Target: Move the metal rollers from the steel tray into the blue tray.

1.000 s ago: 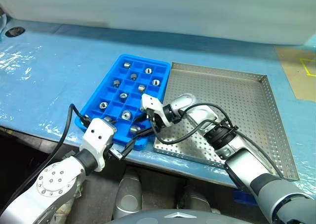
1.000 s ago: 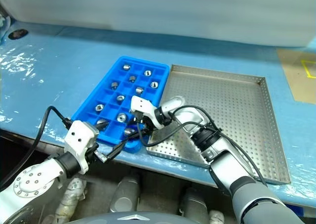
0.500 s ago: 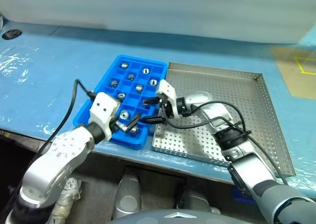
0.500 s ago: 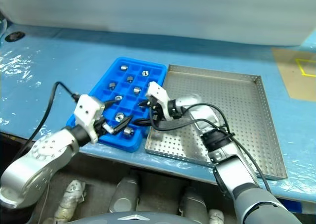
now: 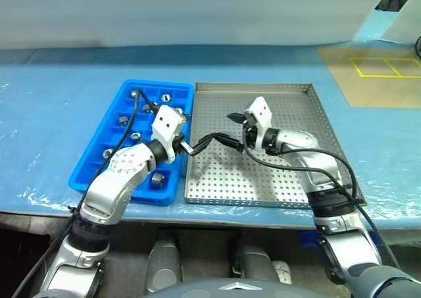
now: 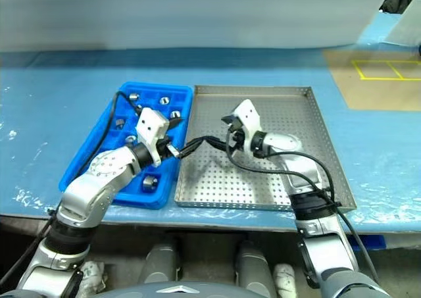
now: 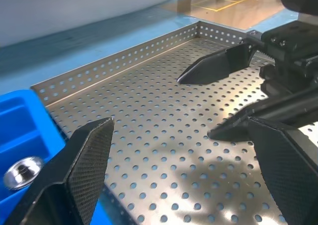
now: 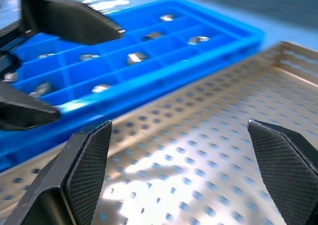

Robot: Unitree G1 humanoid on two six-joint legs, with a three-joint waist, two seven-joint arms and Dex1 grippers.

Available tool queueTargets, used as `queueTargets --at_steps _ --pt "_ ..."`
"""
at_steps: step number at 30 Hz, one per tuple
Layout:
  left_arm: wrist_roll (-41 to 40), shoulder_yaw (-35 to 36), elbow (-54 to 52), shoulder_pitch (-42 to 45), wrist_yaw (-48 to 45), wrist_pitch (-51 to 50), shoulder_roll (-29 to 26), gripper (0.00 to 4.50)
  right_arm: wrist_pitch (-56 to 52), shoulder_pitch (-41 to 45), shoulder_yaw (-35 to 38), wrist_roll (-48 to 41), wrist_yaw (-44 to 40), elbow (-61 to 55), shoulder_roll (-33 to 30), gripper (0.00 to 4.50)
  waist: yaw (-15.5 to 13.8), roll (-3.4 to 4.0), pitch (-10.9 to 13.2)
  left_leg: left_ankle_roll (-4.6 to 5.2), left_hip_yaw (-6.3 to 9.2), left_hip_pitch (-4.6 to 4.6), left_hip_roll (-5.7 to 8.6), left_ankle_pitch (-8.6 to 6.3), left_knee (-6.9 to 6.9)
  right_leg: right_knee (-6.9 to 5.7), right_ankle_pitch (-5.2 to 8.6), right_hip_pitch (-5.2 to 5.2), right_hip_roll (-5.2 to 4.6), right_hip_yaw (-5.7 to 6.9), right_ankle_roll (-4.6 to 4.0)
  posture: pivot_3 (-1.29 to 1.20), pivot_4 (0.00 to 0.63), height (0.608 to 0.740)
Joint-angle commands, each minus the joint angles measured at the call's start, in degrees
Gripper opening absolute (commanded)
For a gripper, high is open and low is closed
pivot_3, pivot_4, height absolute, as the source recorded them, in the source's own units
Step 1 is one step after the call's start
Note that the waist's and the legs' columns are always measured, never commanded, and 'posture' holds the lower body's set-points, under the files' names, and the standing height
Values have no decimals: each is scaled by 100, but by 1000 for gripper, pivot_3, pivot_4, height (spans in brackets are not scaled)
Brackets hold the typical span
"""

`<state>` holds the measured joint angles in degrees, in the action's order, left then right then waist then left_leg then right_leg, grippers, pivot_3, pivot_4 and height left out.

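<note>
The steel tray (image 5: 289,179) is lying on the blue tabletop (image 5: 46,107), touching the blue tray (image 5: 99,173) along its left side. The metal rollers (image 5: 157,179) are sitting in separate compartments of the blue tray; the steel tray's perforated floor is showing no rollers where it is visible. The left gripper (image 5: 205,141) is reaching from over the blue tray across the steel tray's left edge, its fingers (image 7: 84,165) spread wide and grasping nothing. The right gripper (image 5: 234,129) is hovering above the steel tray facing it, tips nearly meeting, its fingers (image 8: 84,160) likewise released and empty.
</note>
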<state>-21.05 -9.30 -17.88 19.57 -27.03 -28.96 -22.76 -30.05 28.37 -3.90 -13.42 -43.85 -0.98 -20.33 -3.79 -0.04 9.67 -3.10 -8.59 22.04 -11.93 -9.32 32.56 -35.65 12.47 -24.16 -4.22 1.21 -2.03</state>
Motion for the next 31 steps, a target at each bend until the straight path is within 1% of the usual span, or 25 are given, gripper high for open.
queueTargets --at_steps 1,4,6,10,15,21,24,29,31 --pt "98 92 134 124 -168 289 46 4500 139 -287 379 -22 283 -462 -211 4468 28 0 0 0 0 0 0 0 0 0 0 0 0 0 0 -168 150 740" --pt "3 266 207 142 -239 275 107 4500 278 -681 505 172 502 -541 -486 4468 103 0 0 5 -3 0 2 -1 0 3 0 2 -1 -3 0 -190 150 740" --pt "-13 310 226 144 -311 283 107 4500 290 -841 633 141 643 -601 -544 4468 157 0 0 7 -3 -1 2 -3 2 5 0 5 0 -3 -1 -200 150 740" --pt "63 324 378 198 -512 322 61 4500 297 -1071 898 -107 785 -828 -474 4468 253 0 0 11 -9 -9 1 -4 2 3 -1 5 0 -7 -2 -207 150 740" --pt "158 275 538 37 -643 518 147 4500 516 -1337 794 -228 665 -1085 -434 4468 300 0 0 33 -10 -10 -1 -16 3 5 -1 7 0 -7 -2 -207 150 740" --pt "303 300 688 -16 -654 683 180 4500 579 -1258 672 -175 754 -1080 -339 4468 296 0 0 43 -11 -8 0 -21 6 9 -1 9 -1 -7 -3 -184 150 740" --pt "388 259 688 -29 -665 743 161 4500 901 -1200 440 113 751 -969 -399 4468 294 0 0 43 -11 -8 0 -21 6 10 -1 9 -2 -7 -2 -172 150 740" --pt "506 214 623 -126 -608 755 205 4500 951 -914 280 141 699 -760 -376 4468 291 0 0 43 -11 -8 0 -21 5 11 -1 9 -1 -7 -2 -143 150 740" --pt "604 184 616 -202 -533 741 229 4500 1057 -860 133 313 644 -647 -468 4468 290 0 0 43 -11 -8 -1 -21 5 11 -1 9 -1 -7 -2 -135 150 740"
